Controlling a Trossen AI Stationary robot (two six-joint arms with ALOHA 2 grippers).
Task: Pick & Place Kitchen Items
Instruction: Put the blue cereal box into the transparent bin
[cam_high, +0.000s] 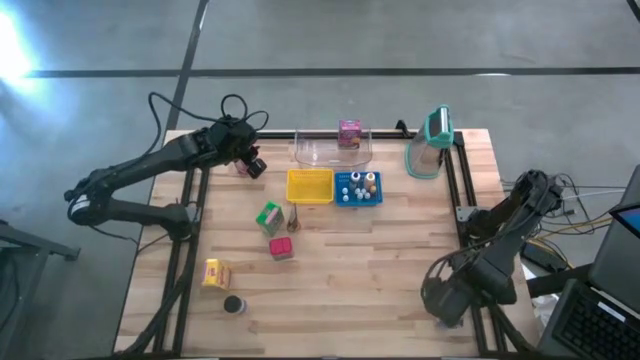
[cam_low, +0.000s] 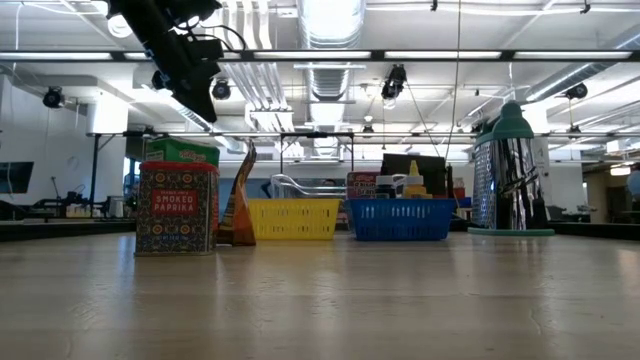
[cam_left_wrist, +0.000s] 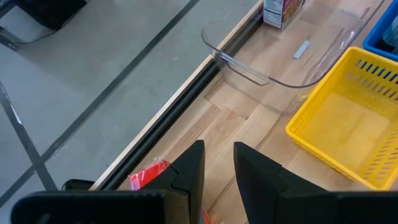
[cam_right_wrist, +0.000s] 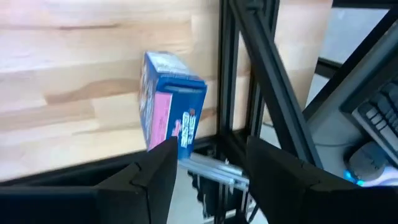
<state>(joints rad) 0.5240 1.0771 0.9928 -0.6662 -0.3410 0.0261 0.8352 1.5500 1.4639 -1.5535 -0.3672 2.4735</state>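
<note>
My right gripper (cam_right_wrist: 208, 165) hangs open at the table's near right corner, pointing steeply down. A blue and pink carton (cam_right_wrist: 171, 99) stands tilted just ahead of its fingers, by the table's edge rail. My left gripper (cam_left_wrist: 219, 152) hovers over the far left corner, with a narrow empty gap between its fingers and a red thing (cam_left_wrist: 148, 174) on the wood below it. On the table rest a green carton (cam_high: 268, 217), a red carton (cam_high: 282, 248), a yellow carton (cam_high: 216, 273) and a dark disc (cam_high: 234, 305). A pink carton (cam_high: 349, 132) stands in the clear tray (cam_high: 325, 152). My right gripper stands open above the blue and pink carton. One fingertip (cam_right_wrist: 163, 155) overlaps a corner of it in the wrist view, and I cannot tell whether it touches. The carton leans, with a corner hidden behind one finger.
The yellow basket (cam_high: 310, 186) and the blue basket (cam_high: 358, 188), which holds small bottles, sit side by side at the far middle. The clear jug with a teal lid (cam_high: 430, 145) stands at the far right. A black frame rail (cam_right_wrist: 229, 74) runs along the table's right edge.
</note>
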